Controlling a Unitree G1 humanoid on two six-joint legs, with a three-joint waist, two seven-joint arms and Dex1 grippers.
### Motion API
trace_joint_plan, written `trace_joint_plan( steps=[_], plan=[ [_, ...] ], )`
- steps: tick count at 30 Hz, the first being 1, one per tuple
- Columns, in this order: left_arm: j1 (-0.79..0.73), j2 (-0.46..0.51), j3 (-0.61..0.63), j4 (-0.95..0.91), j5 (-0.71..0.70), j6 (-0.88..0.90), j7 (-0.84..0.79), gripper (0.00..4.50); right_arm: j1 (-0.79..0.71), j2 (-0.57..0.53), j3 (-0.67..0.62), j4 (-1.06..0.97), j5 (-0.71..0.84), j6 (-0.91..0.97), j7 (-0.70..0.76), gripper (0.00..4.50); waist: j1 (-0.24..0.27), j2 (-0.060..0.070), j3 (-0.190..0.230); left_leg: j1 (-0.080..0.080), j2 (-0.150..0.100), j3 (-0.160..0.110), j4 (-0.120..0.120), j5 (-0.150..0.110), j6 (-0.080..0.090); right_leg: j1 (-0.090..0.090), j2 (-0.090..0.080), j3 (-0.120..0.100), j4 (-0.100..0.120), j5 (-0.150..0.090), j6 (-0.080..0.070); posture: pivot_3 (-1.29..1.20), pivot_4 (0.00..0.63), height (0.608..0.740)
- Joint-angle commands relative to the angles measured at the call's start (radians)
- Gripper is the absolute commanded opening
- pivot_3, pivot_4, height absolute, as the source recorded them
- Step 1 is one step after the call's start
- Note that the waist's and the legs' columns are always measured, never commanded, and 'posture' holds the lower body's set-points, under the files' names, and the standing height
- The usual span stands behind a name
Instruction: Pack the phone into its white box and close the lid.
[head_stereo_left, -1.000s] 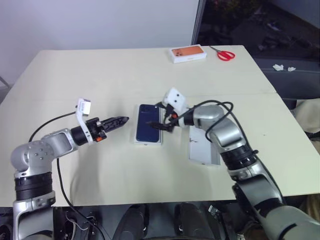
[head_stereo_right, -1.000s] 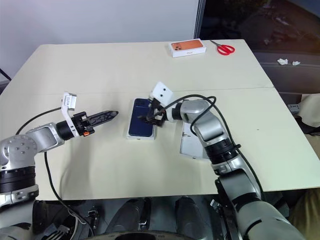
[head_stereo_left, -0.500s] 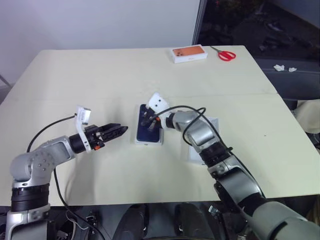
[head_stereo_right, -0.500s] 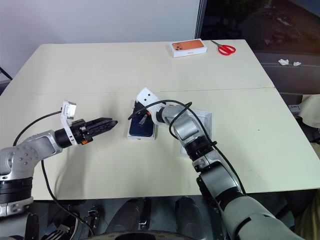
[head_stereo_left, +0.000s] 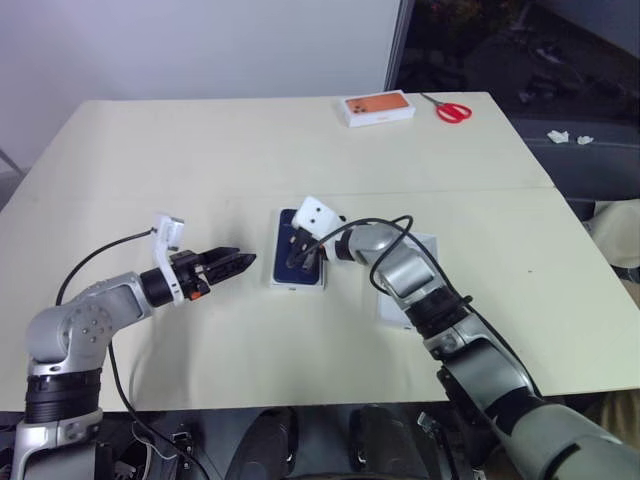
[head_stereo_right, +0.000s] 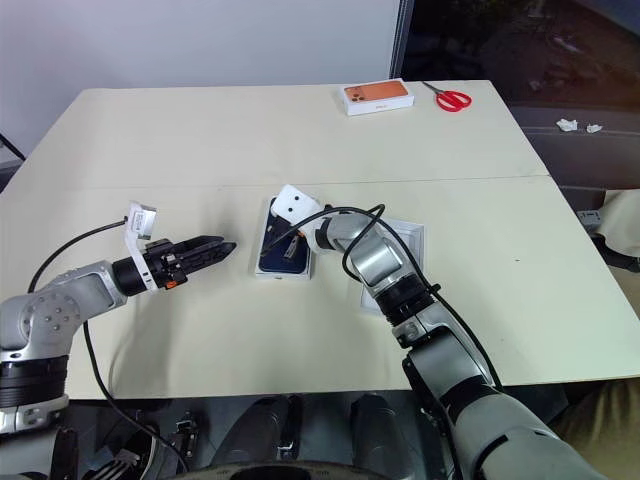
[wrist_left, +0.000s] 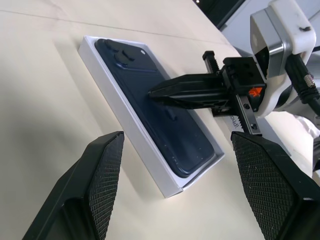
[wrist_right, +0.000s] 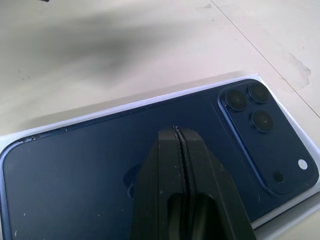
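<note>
You can see the phone lying face down inside the white box, with its back and camera lenses showing. The box sits near the middle of the worktop.

Your right tool has its two black fingers pressed together, with nothing between them. Its tip is right over the middle of the phone's back. You cannot tell for sure if the tip is touching the phone or just above it.

Your left tool is on the left side of the box, near it but not touching. Its fingers are wide apart and hold nothing. It points across at the box.

The lid lies on the worktop on the right side of the box, partly hidden behind your right arm.

Far back on the worktop you can see a small box with an orange picture and red scissors beside it.
</note>
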Motion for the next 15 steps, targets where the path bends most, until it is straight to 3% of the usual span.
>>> trace_joint_plan(
  steps=[1,6,15],
  plan=[
    [-0.024,0.001,0.006,-0.007,-0.002,-0.019,-0.006,3.62,0.000,0.022,-0.015,0.007,0.006,0.025,-0.012,0.06,0.000,0.000,0.000,0.000,0.000,0.000,0.000,0.000,0.000,0.000,0.000,0.000,0.000,0.000,0.000,0.00,0.150,0.740],
    [-0.031,-0.003,0.005,0.000,0.000,-0.029,-0.008,3.62,-0.085,0.115,-0.123,0.011,0.097,0.049,-0.047,0.06,-0.006,0.000,0.000,0.000,0.000,0.000,-0.001,0.000,0.000,-0.001,0.000,0.000,0.000,0.000,0.000,0.00,0.150,0.740],
    [-0.035,-0.023,0.002,-0.012,-0.008,-0.016,0.009,3.62,-0.202,0.200,-0.094,0.302,0.009,-0.135,-0.151,0.06,-0.022,0.000,0.000,-0.001,0.000,0.000,-0.001,0.001,-0.001,-0.001,0.000,0.000,0.000,0.000,0.000,0.00,0.150,0.740]
  ],
)
